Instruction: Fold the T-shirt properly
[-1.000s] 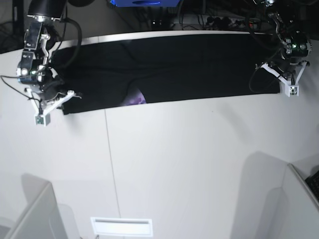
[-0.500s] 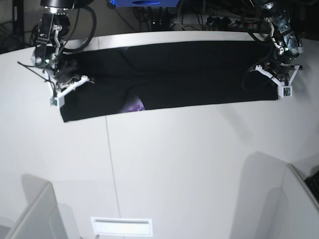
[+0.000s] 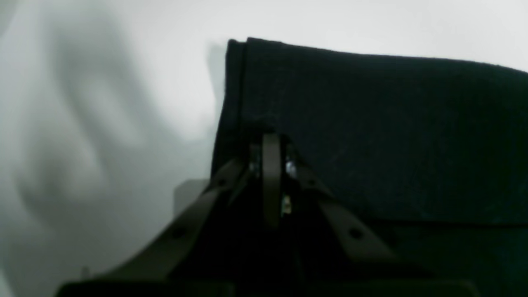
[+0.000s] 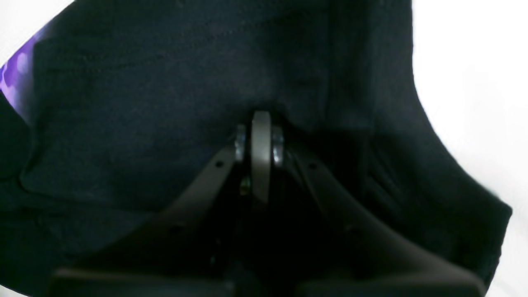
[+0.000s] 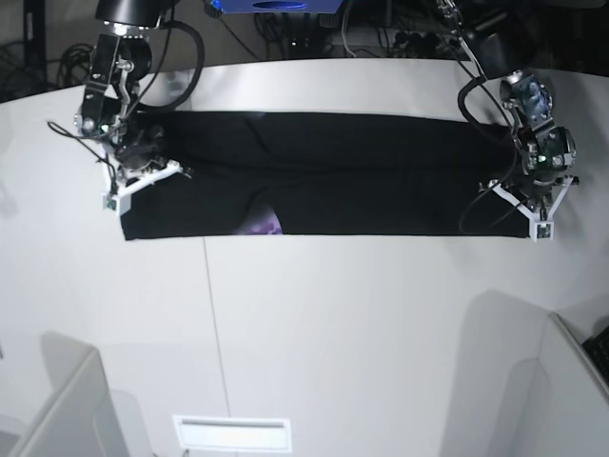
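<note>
Left wrist view: the left gripper (image 3: 270, 165) has its jaws closed together on the dark fabric of the large black short-sleeved cloth T-shirt (image 3: 371, 136), right by a doubled edge whose corner lies on the pale white worktop (image 3: 123, 82). The picture is soft, so the layers stacked at that edge are probably two, though this cannot be told for certain.

Right wrist view: the right gripper (image 4: 261, 140) also has its jaws pinched tight on the black cloth (image 4: 165, 103). A sliver of purple print (image 4: 12, 74) peeks out at the far left of the frame, and a curved edge of the garment falls away to bright worktop (image 4: 474, 82) on the right.

Base view: the T-shirt (image 5: 381, 171) lies as a long, narrow black band across the far half of the worktop (image 5: 362, 333), already folded lengthwise, with a small purple patch (image 5: 265, 224) showing at its near edge. The right gripper (image 5: 133, 162) holds one end and the left gripper (image 5: 535, 186) the other, well apart, the cloth stretched between them.

The step in hand looks like the lengthwise fold being laid flat. The next move likely calls for bringing one end over towards the other while keeping the edges aligned and the band taut.

Only the base view shows the whole band and both ends; only the wrist views show the pinches up close.
</note>
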`<state>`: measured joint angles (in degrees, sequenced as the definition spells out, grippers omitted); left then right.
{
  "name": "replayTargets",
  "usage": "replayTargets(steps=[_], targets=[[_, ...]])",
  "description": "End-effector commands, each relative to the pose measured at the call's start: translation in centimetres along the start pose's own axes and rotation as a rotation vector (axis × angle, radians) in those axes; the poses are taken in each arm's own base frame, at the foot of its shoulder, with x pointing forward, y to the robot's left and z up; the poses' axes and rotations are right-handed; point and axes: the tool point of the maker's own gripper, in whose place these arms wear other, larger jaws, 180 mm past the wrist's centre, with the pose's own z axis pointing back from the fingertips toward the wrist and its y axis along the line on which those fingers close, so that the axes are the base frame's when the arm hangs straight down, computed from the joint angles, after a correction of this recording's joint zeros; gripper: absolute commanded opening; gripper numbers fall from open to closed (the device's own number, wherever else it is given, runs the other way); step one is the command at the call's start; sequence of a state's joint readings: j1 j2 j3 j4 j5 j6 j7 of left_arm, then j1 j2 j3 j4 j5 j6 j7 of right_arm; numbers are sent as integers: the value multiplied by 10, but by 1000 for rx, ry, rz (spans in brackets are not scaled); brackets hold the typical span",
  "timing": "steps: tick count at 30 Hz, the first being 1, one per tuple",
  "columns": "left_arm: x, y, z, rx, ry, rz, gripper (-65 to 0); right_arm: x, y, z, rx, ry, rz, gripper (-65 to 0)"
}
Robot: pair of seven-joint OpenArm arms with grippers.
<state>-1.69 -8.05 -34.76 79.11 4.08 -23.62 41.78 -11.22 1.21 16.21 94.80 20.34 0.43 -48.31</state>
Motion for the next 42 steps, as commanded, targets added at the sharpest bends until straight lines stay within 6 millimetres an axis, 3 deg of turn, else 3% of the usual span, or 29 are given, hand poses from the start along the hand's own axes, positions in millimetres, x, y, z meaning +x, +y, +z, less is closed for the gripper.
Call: replayTargets(steps=[1, 5, 8, 11, 13, 16, 19, 22, 28, 32, 34, 36, 42], targets=[[1, 8, 2, 16, 18, -14, -650, -8, 0, 3, -4, 35, 4, -650], [15, 10, 5, 22, -13, -16, -650, 6, 10, 12, 14, -21, 13, -650], [26, 16, 19, 49, -16, -28, -650, 23, 17, 25, 27, -80, 29, -650], [51, 20, 41, 68, -72, -33, -650, 40, 25, 42, 42, -148, 51, -650], [60, 26, 60, 76, -105, -16, -650, 46, 42, 50, 75, -177, 89, -650], [77, 38, 93, 93, -183, 27, -650, 44, 55, 59, 104, -194, 123, -650], [73, 38, 117, 67, -207, 45, -650, 39, 66, 58, 128, -183, 143, -650], [53, 38, 125, -25, -203, 87, -650, 35, 68, 57, 134, -173, 149, -650], [22, 72, 140, -80, -216, 267, -640, 34, 66, 58, 129, -171, 152, -650], [7, 81, 129, -76, -170, 309, -267, 33, 66, 58, 130, -170, 153, -650], [-3, 84, 121, -82, -142, 340, -128, 33, 66, 58, 130, -170, 153, -650], [1, 84, 109, -96, -166, 357, -82, 33, 66, 58, 130, -170, 153, -650], [-7, 57, 63, -212, -138, 298, -82, 33, 67, 58, 131, -170, 152, -650]])
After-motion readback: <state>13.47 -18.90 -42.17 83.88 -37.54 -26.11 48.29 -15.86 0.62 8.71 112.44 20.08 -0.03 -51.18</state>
